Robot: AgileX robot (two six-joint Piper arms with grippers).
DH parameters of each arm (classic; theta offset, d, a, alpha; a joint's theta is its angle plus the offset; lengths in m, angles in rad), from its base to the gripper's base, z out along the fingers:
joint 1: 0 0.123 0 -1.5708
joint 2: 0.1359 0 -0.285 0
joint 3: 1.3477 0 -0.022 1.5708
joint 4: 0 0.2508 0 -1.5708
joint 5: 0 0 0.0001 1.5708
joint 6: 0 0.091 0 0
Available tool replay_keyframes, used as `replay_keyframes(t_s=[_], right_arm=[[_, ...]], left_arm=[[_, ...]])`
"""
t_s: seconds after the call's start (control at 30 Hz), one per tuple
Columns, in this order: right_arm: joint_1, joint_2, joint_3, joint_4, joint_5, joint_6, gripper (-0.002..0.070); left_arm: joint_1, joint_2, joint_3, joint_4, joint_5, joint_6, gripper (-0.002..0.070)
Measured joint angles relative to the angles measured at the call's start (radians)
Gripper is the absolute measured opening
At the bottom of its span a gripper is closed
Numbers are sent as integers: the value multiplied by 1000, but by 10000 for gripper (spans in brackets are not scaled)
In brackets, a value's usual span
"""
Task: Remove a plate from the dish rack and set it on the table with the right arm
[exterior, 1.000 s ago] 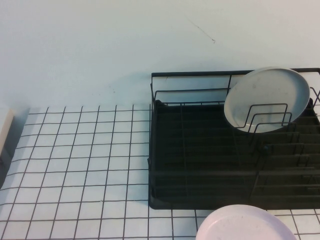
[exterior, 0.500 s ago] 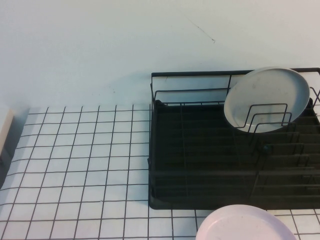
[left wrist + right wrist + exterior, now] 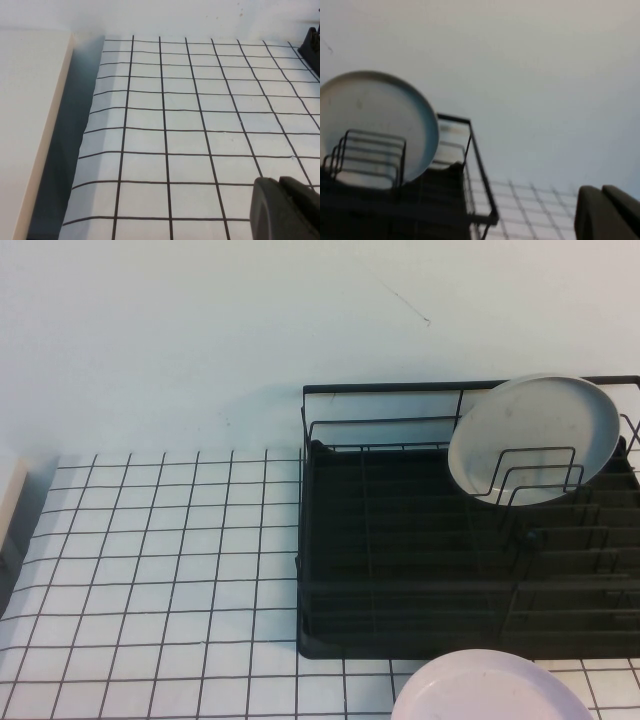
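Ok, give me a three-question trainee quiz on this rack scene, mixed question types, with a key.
1. True or false: the pink plate stands upright between the dish rack's dividers.
2. Multiple choice: where is the greyish-white plate? A) flat on the table B) leaning in the rack's far right corner C) stacked on the pink plate
3. Fill in: neither arm shows in the high view; part of the left gripper appears only in the ____ wrist view, over the grid table, and part of the right gripper only in its own wrist view, which faces the rack.

Key: 1 false, it lies on the table in front of the rack; 2 B; 3 left.
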Motion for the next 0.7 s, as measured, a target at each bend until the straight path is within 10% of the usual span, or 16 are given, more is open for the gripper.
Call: replay_keyframes(t_s=[0.7], right_arm=[[-4, -18, 29, -79, 383, 149, -2]], left_arm=[[0, 0, 0, 0, 0, 0, -3]])
